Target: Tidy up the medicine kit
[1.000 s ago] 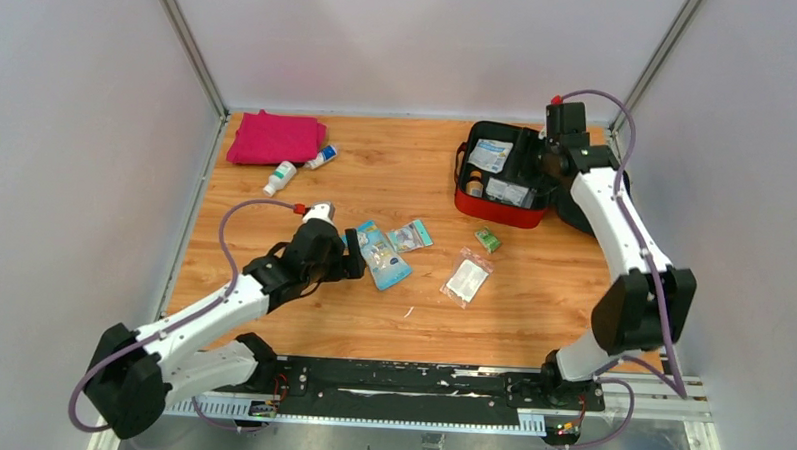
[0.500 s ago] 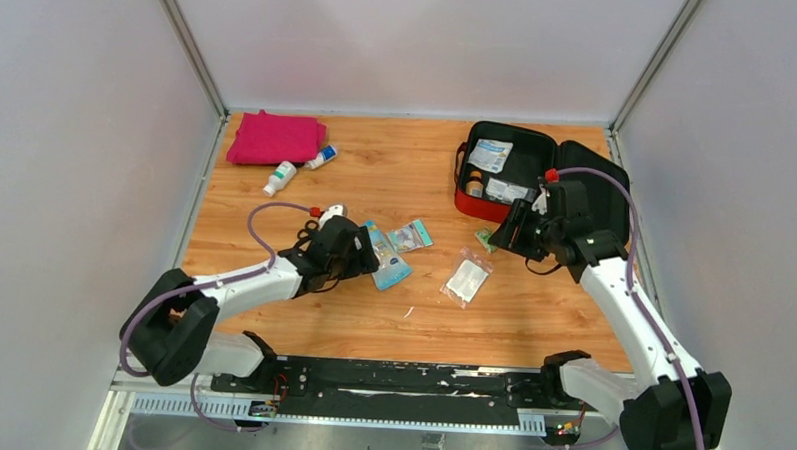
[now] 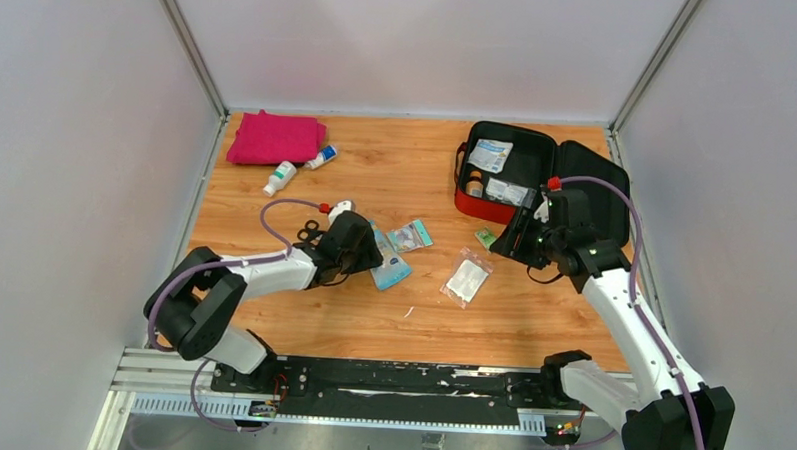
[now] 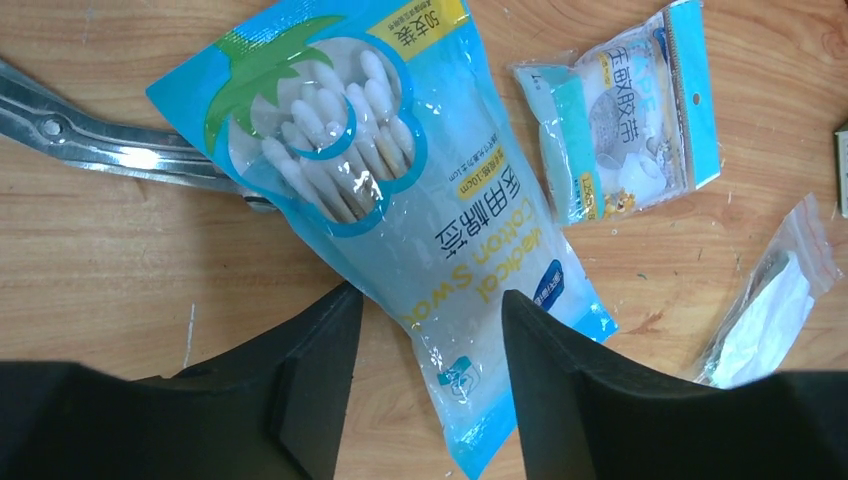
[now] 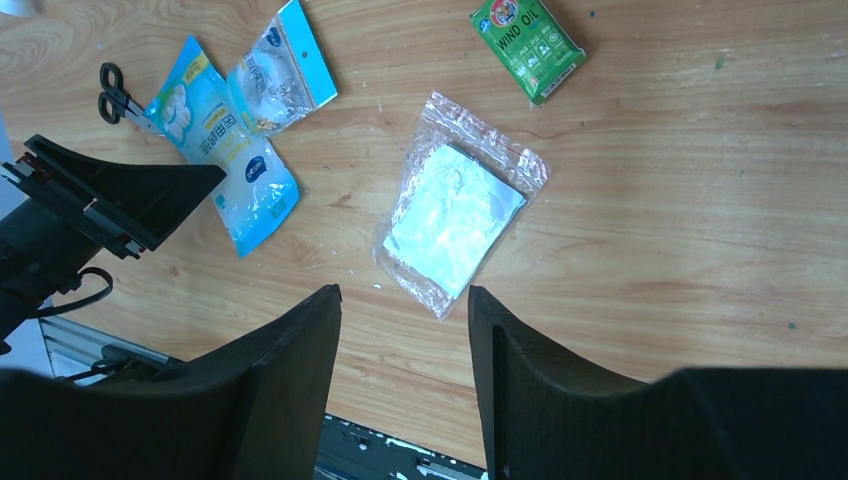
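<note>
Red medicine kit, unzipped and lying open on the wooden table, with packets in its black-lined tray.
Just in front of the kit: a green Wind Oil box, then a clear zip bag holding a white pad. The right gripper hangs above that bag, jaws apart and empty. Further left of the kit: a small tape packet and a blue cotton-swab packet overlapping scissors. The left gripper sits low over the swab packet's bottom end, jaws apart astride it, with no pinch visible. Far left of the kit: a folded pink cloth and two small white bottles.
</note>
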{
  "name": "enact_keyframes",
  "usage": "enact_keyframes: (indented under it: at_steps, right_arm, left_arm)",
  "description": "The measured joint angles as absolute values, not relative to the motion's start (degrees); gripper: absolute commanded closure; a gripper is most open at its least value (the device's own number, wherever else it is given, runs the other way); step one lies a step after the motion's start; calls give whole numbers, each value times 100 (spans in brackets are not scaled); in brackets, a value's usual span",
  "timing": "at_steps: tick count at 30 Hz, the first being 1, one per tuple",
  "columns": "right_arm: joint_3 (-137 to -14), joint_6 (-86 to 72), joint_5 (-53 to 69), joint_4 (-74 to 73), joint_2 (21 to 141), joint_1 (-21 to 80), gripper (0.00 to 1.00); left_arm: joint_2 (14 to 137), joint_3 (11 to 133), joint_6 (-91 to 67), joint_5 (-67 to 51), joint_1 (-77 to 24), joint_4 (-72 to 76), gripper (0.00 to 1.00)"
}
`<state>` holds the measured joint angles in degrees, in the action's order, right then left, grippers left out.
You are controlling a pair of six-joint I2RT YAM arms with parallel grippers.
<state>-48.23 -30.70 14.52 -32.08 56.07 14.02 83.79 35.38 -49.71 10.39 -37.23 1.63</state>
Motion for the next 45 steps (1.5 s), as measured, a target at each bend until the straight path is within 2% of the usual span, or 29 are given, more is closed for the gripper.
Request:
enact_keyframes:
  at_steps: [10, 18, 26, 30, 33, 41, 45]
  right_arm:
    - [-4731, -3070, 1393, -3216, 5607, 1402, 46]
    - [-4641, -3070, 1396, -3229, 5599, 1402, 46]
    - [-4641, -3214, 1896, -2941, 5612, 1597, 41]
    - [-4646, -3472, 2093, -2528, 5771, 2281, 33]
    - [-4713, -3671, 2206, -2154, 6108, 2902, 32]
    - [-5557, -3900, 2217, -1492, 7293, 4071, 32]
    - [-5944, -3903, 2069, -1417, 7760, 4307, 39]
  left_arm:
    - [8833, 3726, -4864, 1068, -3719, 499, 75]
    - [8582, 3677, -4713, 1118, -3719, 274, 99]
    - [6965, 3282, -4410, 1299, -3719, -598, 100]
    - [6154, 3024, -4355, 1013, -3719, -617, 100]
    - [5651, 2838, -4366, 770, -3767, -587, 100]
    - [5312, 2799, -4340, 353, -4080, -443, 100]
    - [5308, 2799, -4338, 233, -4165, -399, 100]
